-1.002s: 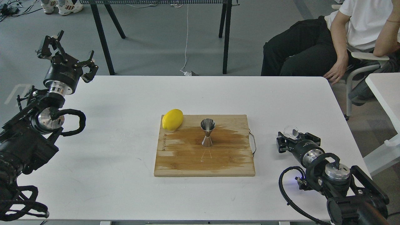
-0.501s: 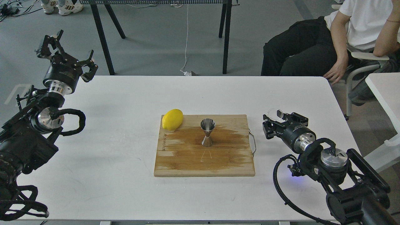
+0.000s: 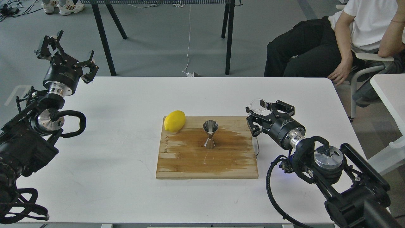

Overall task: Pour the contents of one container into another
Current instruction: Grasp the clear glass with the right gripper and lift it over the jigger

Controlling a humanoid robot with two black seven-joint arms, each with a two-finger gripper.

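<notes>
A white tabletop [image 3: 126, 177] fills the middle and lower part of the frame, and a wooden board [image 3: 190, 164] is laid flat at its centre, darkened across the middle by a wet-looking patch. A steel jigger [image 3: 210, 134] is stood upright on the board, slightly above its centre, and a lemon [image 3: 174, 121] is rested on the board's upper left corner.

At centre right, the right gripper [image 3: 260, 111] is closed on a clear glass cup [image 3: 258, 105], which is held above the tabletop just beyond the board's right edge, apart from the jigger. Whether anything is in the cup cannot be told.

At upper left, the left gripper [image 3: 65, 52] is held up past the tabletop's far left corner with its fingers spread and nothing between them.

Beyond the tabletop, grey floor [image 3: 164, 44] is seen, with black table legs [image 3: 102, 38] and a white cable [image 3: 189, 38]. A seated person [image 3: 341, 34] in a white shirt is seen at upper right, next to another white table [image 3: 389, 91].
</notes>
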